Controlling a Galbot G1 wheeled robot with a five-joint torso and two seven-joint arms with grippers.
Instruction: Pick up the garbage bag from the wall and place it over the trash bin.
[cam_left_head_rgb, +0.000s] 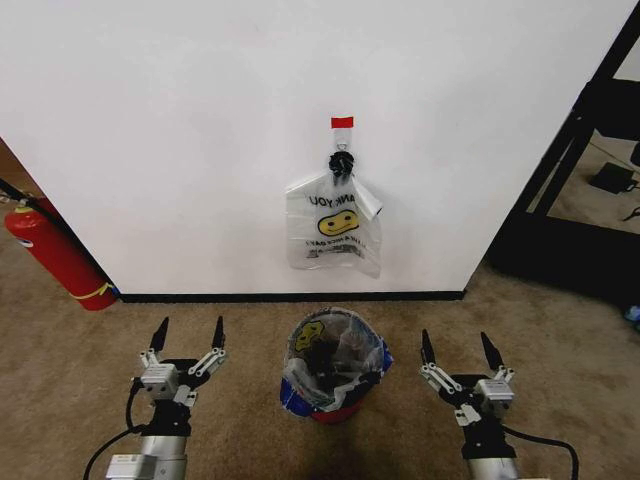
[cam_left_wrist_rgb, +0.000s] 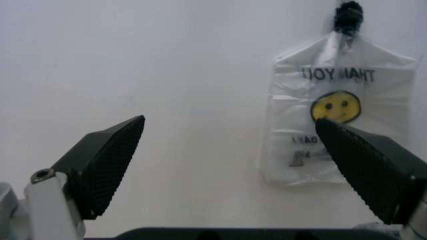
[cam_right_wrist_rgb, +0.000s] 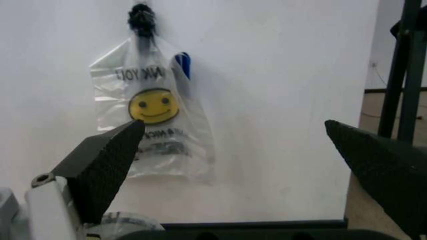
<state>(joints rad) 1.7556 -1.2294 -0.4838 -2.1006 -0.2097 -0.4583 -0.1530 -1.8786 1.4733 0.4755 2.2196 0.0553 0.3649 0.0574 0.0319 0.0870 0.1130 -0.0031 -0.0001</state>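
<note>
The garbage bag (cam_left_head_rgb: 330, 352), thin and see-through with a yellow smiley and blue patches, lies over the mouth of the trash bin (cam_left_head_rgb: 336, 412), a small black mesh bin with a red base on the carpet. A similar smiley bag (cam_left_head_rgb: 335, 225) (cam_left_wrist_rgb: 337, 115) (cam_right_wrist_rgb: 153, 110) hangs on the wall (cam_left_head_rgb: 180, 120) from a black knot under a red tag. My left gripper (cam_left_head_rgb: 188, 335) (cam_left_wrist_rgb: 228, 121) is open, low and left of the bin. My right gripper (cam_left_head_rgb: 455, 348) (cam_right_wrist_rgb: 233, 125) is open, right of the bin. Both face the wall with nothing between their fingers.
A red fire extinguisher (cam_left_head_rgb: 55, 255) leans at the wall's left end. A black baseboard (cam_left_head_rgb: 290, 296) runs along the wall's foot. A black metal frame (cam_left_head_rgb: 585, 150) stands past the wall's right end. Brown carpet lies on both sides of the bin.
</note>
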